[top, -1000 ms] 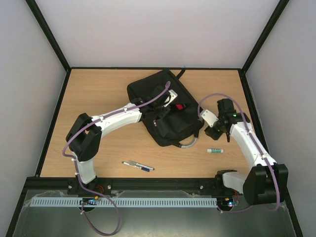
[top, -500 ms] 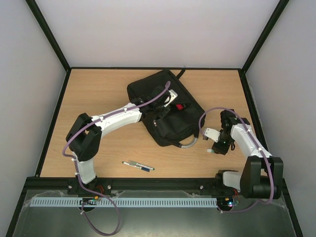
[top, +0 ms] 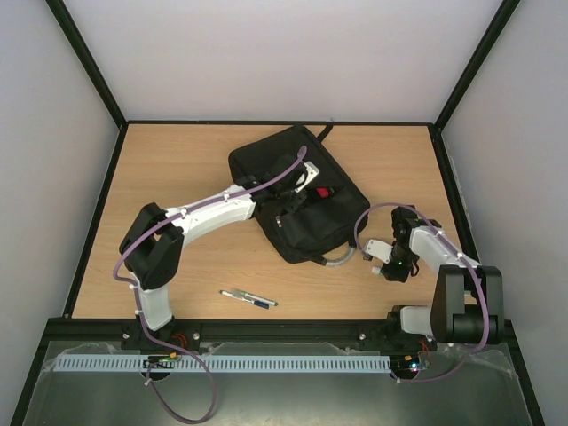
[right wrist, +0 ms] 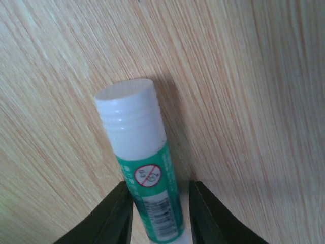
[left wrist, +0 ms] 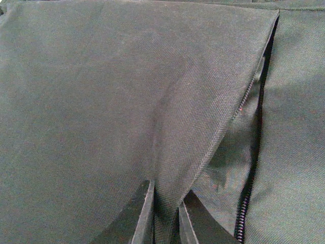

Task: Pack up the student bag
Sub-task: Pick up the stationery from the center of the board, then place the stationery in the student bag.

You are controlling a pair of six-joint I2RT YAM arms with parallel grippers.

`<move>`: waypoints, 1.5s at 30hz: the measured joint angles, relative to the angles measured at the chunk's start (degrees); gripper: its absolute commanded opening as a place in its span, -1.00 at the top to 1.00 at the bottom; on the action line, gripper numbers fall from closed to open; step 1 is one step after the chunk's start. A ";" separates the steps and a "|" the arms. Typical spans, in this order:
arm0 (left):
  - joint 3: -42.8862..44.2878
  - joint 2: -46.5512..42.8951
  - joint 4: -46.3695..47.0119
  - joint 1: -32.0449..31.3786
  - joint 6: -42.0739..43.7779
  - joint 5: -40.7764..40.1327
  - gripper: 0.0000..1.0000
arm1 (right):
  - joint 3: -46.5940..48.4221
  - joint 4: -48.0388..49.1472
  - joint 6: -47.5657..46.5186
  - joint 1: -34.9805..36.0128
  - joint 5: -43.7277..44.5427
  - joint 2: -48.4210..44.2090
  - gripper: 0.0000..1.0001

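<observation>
1. Closest to the arm bases, a pen point(top: 248, 299) lies flat on the wooden table point(top: 177, 169). It is well apart from both pincers. It looks like one of the loose things waiting to go in.
2. A little further, on the right, the right gripper point(right wrist: 157, 216) points down at a glue stick point(right wrist: 133, 147) lying on its side on the wood. One finger stands on each side of the green tube, very close, and the white cap pokes out past the tips. I cannot tell if the fingers press on it yet or only stand beside it. They cross the tube the narrow way, likely because a round thing is easiest to grab like that and cannot roll off.
3. Further still, the student bag point(top: 311, 232) lies flat in the middle of the table. Its grey handle point(top: 337, 257) points at the near edge, just beside the right gripper.
4. On top of the bag, the left gripper point(left wrist: 165, 218) is pressed together on a fold of black cloth, a flap point(left wrist: 152, 101) beside a zipper point(left wrist: 256, 127). The cloth rises to the fingers like a small tent. I think this arm holds the flap up so the pocket stays open for the other arm.
5. The next move needs a firm squeeze, a lift and a short trip to that gap. The tube is smooth and round, so it could slip.
</observation>
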 measured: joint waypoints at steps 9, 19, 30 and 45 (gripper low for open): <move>0.74 0.37 -0.90 0.00 0.00 0.24 0.80 | 0.02 0.76 3.17 0.00 -0.76 1.31 0.74; 0.74 0.44 -0.81 0.00 0.02 0.39 0.83 | 15.06 -8.81 13.92 -0.15 -17.49 2.10 0.93; -5.95 0.20 10.49 0.07 3.89 9.66 0.89 | 22.93 -10.14 33.27 3.63 -36.57 2.03 0.96; -5.95 0.31 14.25 -5.70 9.29 11.47 0.88 | 22.62 -5.55 47.08 7.54 -36.20 9.35 0.86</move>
